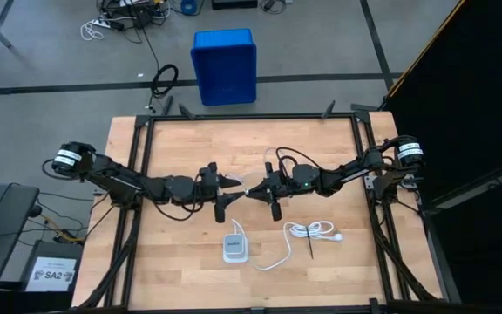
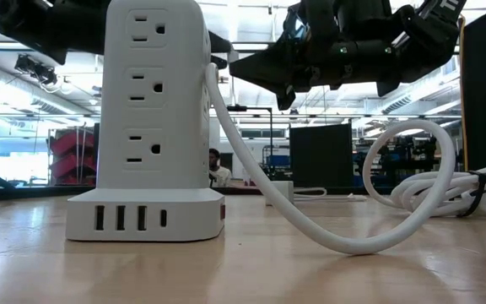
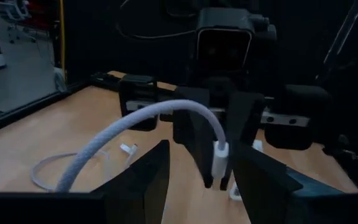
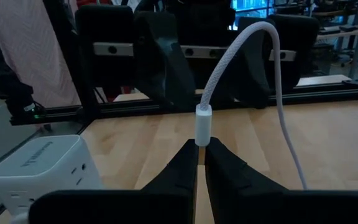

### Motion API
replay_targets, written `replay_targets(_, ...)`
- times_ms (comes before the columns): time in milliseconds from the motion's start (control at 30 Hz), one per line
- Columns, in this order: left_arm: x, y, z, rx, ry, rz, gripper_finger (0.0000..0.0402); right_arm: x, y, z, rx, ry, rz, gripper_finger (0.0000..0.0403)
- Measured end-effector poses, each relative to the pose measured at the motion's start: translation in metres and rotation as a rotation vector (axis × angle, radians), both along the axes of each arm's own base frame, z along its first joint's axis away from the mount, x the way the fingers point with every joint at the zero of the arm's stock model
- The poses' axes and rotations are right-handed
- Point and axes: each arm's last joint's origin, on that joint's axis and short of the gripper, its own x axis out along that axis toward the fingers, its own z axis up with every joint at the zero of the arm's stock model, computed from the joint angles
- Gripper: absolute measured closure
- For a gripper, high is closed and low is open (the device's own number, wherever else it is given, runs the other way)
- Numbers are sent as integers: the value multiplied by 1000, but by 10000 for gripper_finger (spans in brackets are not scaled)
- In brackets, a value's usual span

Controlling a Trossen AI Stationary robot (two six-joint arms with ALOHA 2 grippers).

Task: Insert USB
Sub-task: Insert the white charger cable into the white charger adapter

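White USB (image 4: 203,118) plug pinched between closed right fingers (image 4: 185,163), left fingers (image 3: 148,168) apart.

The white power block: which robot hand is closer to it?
Left, narrowly. The left gripper hangs just past the power block; the right gripper, pinching the USB plug, hangs slightly off to its right side.

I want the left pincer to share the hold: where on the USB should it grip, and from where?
Probably the stiff white plug sleeve of the USB, just beyond the right pincer, which pinches its tip. Come in from the left arm's side: the sleeve is rigid, and the cord arches away behind it.
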Motion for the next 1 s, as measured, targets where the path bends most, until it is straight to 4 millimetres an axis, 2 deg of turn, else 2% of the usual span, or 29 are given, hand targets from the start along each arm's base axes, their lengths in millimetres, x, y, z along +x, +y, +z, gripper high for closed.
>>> replay_targets(133,3,-2,4,-15,-69,-80,247,0,0,0,0,0,0,403)
replay_targets(300,5,4,-7,-4,9,-19,247,0,0,0,2,2,-3,403)
replay_targets(567,13,9,-20,-25,27,5,247,0,-1,-2,2,20,-9,403)
replay_targets(1000,16,9,-19,18,-27,2,251,0,-1,-1,2,15,-5,403)
